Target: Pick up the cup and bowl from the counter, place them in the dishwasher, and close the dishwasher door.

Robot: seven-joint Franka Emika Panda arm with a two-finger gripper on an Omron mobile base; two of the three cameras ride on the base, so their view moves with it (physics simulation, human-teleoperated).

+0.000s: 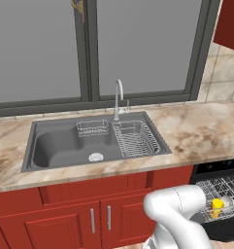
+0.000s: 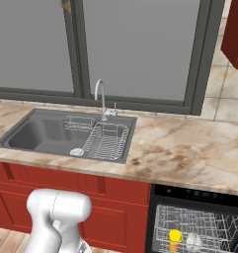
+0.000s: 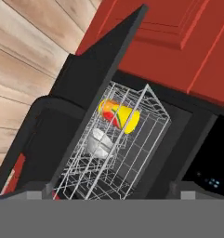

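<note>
Kitchen: marbled desk [image 2: 189, 148] with steel sink [image 1: 55, 146] under a window, red cabinets below, wood floor. Pincer [image 3: 108, 195] sits at the bottom edge of the hand view, tips barely visible; jaws wide open, holding nothing. Just ahead: the dishwasher [image 2: 199, 222] with its door [image 3: 85, 88] open and rack [image 3: 127, 153] pulled out. Cup [image 3: 119, 115], yellow with red and green, stands on end in the rack; bowl [image 3: 100, 142], pale grey, just beside it. Both loaded, so the step in hand looks like closing the door. To do it well: get under the door's outer face near the free edge, push it shut in one smooth arc, keep fingers clear of the rack wires.
</note>
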